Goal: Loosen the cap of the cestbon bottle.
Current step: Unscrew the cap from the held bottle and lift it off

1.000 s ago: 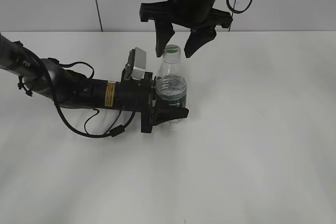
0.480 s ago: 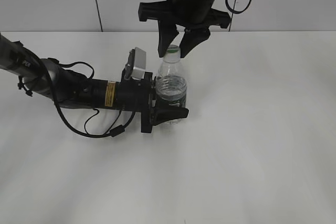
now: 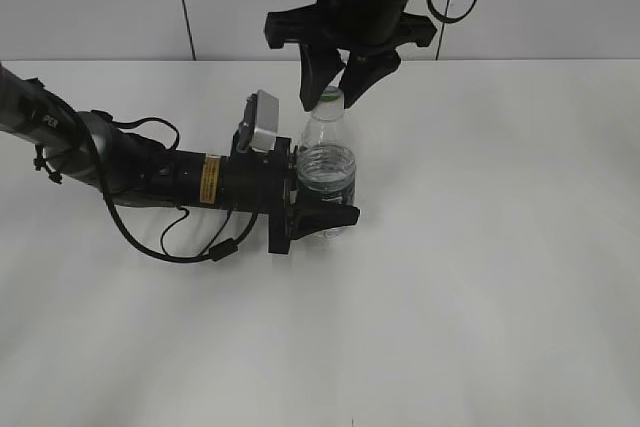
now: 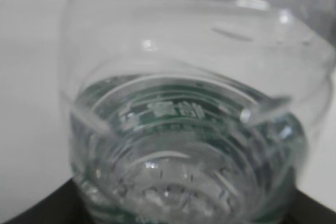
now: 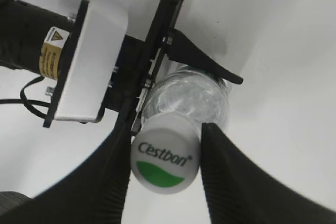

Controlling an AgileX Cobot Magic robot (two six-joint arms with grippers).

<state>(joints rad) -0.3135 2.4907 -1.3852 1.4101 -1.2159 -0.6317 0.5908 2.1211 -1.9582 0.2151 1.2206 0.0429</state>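
The cestbon bottle stands upright on the white table, clear with a dark green label. My left gripper lies low from the left and is shut on the bottle's body. The bottle fills the left wrist view. My right gripper comes down from above, and its two black fingers press on both sides of the cap. In the right wrist view the white cap with its green mark sits between the right gripper's fingers, above the bottle and the left gripper.
The left arm with its cables lies across the left part of the white table. A grey wall runs behind the table's far edge.
My right gripper's fingers stood apart on either side of the cap and have closed onto it. The left gripper and the bottle have not moved.
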